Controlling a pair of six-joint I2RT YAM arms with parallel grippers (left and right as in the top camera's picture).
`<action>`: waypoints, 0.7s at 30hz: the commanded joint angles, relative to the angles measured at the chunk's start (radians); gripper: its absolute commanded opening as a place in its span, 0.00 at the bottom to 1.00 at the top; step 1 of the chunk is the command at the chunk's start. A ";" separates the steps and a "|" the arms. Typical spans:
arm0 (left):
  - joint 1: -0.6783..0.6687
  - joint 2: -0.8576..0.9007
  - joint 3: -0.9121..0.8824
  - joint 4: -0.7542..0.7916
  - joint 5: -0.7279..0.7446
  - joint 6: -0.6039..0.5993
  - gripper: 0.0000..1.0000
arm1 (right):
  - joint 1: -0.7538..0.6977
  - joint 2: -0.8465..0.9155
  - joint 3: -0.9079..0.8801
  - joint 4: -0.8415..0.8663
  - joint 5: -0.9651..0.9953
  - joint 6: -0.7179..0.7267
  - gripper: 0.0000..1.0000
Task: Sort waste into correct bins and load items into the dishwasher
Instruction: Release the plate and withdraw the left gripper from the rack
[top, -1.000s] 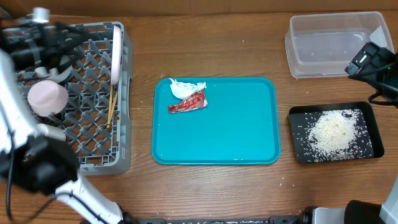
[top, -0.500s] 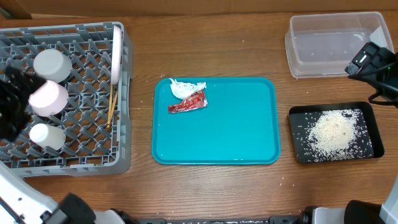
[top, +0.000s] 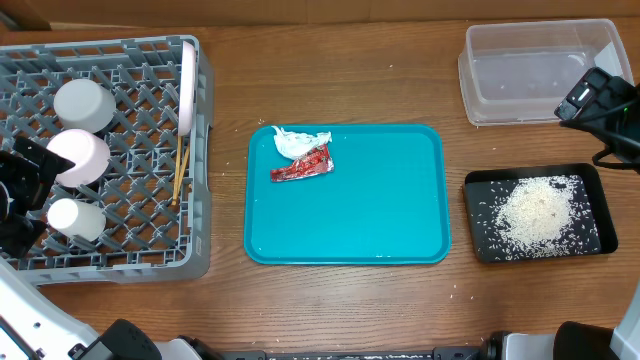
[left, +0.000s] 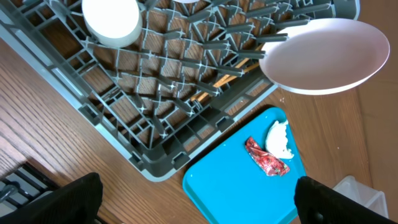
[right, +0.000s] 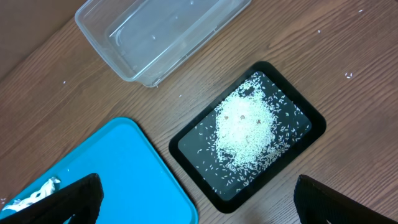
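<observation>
The napkin (top: 298, 141) and the wrapper (top: 301, 166) lay touching in a corner of the teal tray (top: 380, 220), well apart from the tub (top: 530, 75). Both looked very light, soft and crinkly, so a pinch on a raised fold should lift each one. The left gripper (left: 198, 198) hung wide open and empty by the rack (top: 110, 268). The right gripper (right: 198, 198) was wide open and empty too.

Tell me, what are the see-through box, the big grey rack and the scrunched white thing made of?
Clear rectangular tub: probably glossy plastic; the wooden table shows through it. Grey lattice dish rack: likely matte moulded plastic, judging by its stiff even grid. Crumpled white napkin: seems soft paper, from its creases.
</observation>
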 joint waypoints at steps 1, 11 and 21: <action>0.001 -0.007 0.000 0.001 -0.020 -0.018 1.00 | -0.005 -0.001 0.016 0.005 0.010 -0.002 1.00; 0.001 -0.007 0.000 0.001 -0.020 -0.018 1.00 | 0.000 0.003 0.005 0.122 -0.442 0.049 1.00; 0.001 -0.007 0.000 0.001 -0.020 -0.018 1.00 | 0.401 0.027 -0.526 0.595 -0.630 0.129 1.00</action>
